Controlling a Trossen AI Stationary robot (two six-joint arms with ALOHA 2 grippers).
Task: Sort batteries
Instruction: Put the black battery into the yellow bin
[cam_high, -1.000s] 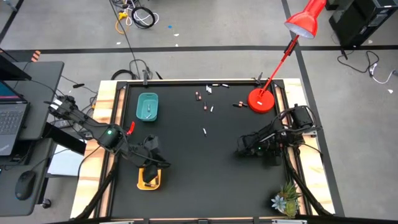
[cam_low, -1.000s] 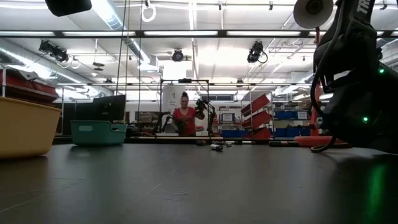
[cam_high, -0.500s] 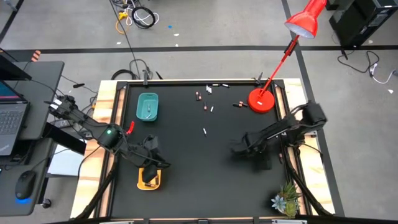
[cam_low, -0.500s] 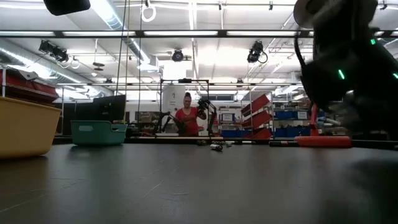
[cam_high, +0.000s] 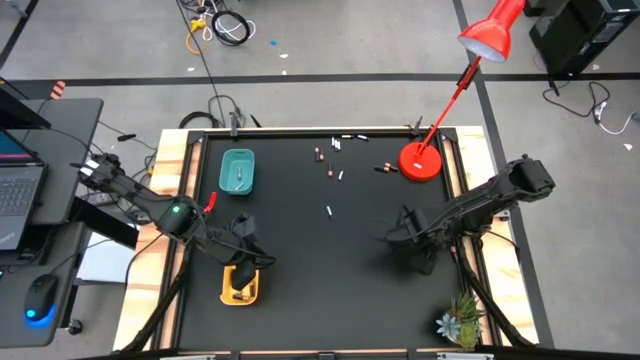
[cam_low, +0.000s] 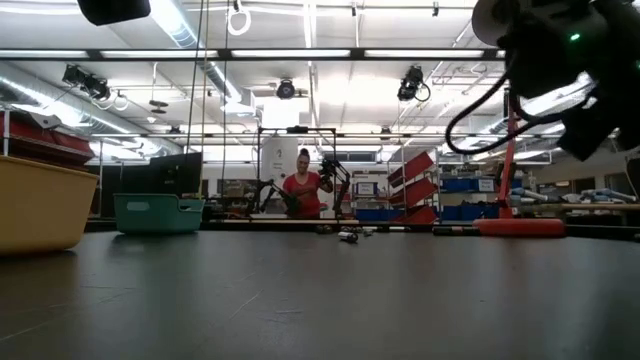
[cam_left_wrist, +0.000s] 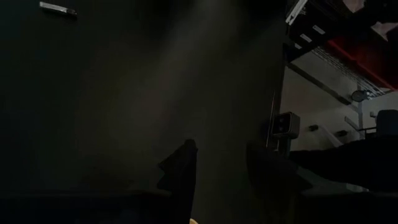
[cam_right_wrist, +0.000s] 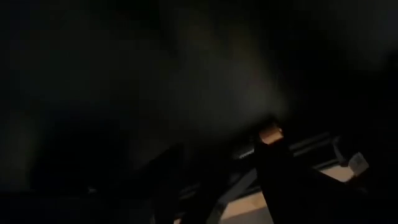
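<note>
My left hand (cam_high: 244, 262) hangs over the near left of the desk (cam_high: 300, 260), right above the yellow tray (cam_high: 240, 287), and in my left wrist view its two dark fingers (cam_left_wrist: 180, 174) stand apart with a gap of black mat between them and nothing held. My right hand (cam_high: 400, 232) sits over the right half of the desk, above bare mat; it is dark there, and its fingers stand part open. The batteries (cam_high: 330, 165) lie scattered along the far middle of the desk, tiny thin cylinders, some dark reddish and some pale, with one pale one (cam_high: 328, 211) lying alone nearer the centre, well apart from both hands. A teal tray (cam_high: 237, 171), rectangular with rounded corners, sits at the far left. A red lamp (cam_high: 420, 162) stands on a round base at the far right, just beside the nearest batteries, its thin stalk leaning out past the desk's edge. The mat is matte black, framed by pale wooden boards. A small spiky plant (cam_high: 458, 322) stands at the near right corner. In the low view a person (cam_low: 302, 187) stands far behind the desk.
</note>
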